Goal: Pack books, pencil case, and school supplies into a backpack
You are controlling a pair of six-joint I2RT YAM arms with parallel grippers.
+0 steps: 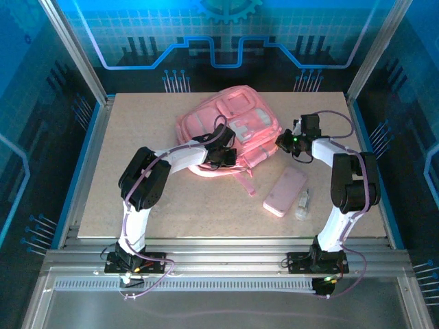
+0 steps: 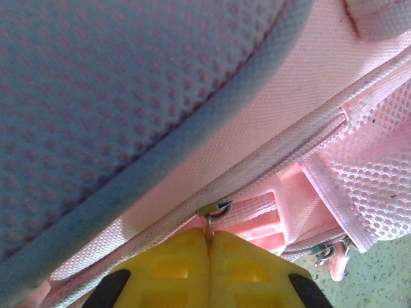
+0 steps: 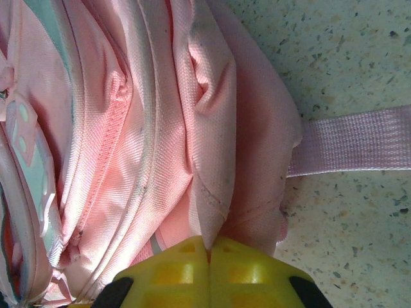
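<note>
Left jaws are pinching the zipper pull [image 2: 214, 210] while right jaws are clamping a fold of the soft, floppy backpack [image 1: 230, 129], likely bracing it.

Backpack [image 1: 240, 120] pink at centre frame, with paler grey-white patches; its mesh [image 2: 96, 96] a blue-grey honeycomb weave, upper left; zip pull [image 2: 215, 210] dull metal grey; pencil case [image 1: 285, 191] pale pink, lower right; tabletop [image 1: 137, 151] speckled beige; left gripper [image 2: 209, 247] yellow.
</note>
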